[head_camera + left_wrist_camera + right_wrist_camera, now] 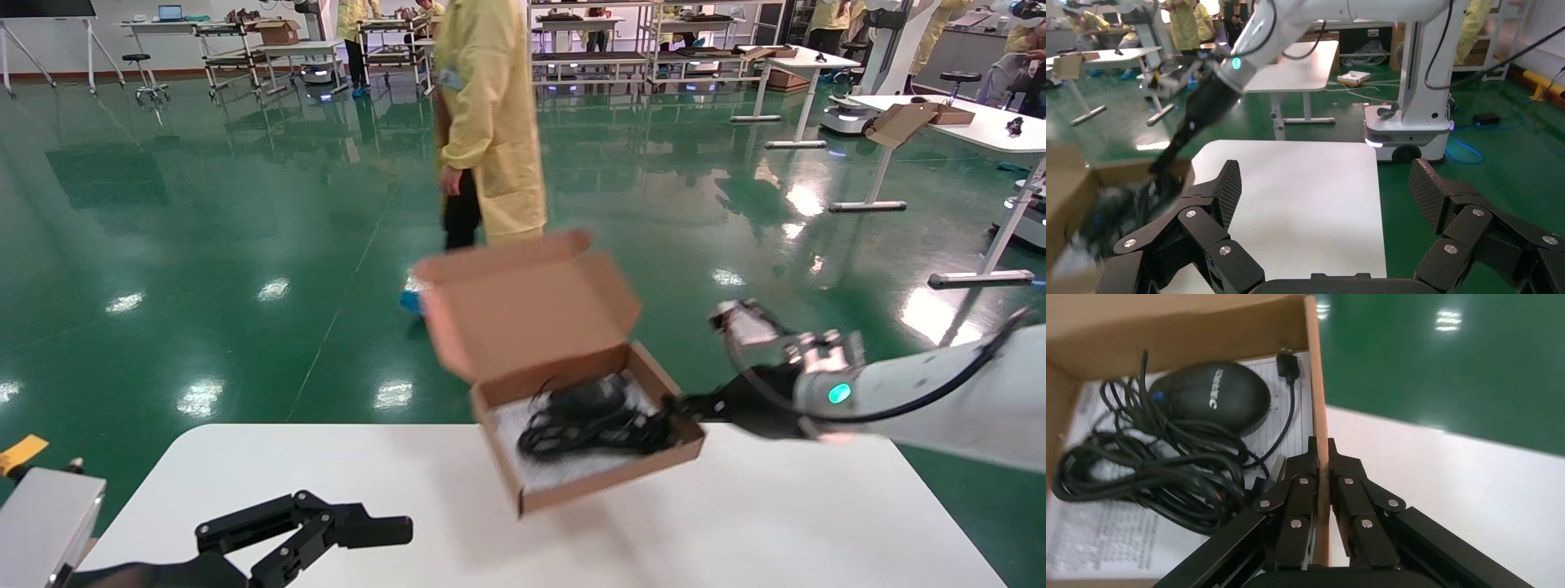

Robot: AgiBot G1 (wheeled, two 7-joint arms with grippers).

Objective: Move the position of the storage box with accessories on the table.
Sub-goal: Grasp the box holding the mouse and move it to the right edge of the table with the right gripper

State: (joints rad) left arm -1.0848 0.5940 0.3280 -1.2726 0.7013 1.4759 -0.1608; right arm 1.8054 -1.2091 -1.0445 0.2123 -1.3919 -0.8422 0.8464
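Observation:
The brown cardboard storage box (pixel 572 482), lid open, hangs above the far middle of the white table (pixel 776 523). Inside lie a black mouse (pixel 1214 398) with its coiled cable (pixel 1150 478) on a white printed sheet (pixel 1101 539). My right gripper (pixel 674 408) is shut on the box's right side wall (pixel 1318 404), one finger inside and one outside. The mouse and cable also show in the head view (pixel 588 412). My left gripper (pixel 351 531) is open and empty, high over the table's near left; in its wrist view (pixel 1324 190) the box (pixel 1070 202) shows close up at the left edge.
A person in a yellow coat (pixel 490 122) stands on the green floor beyond the table. Other white tables (pixel 964 122), racks and a far-off cardboard box (pixel 279 31) stand further off. A grey block (pixel 45 523) sits at the near left edge.

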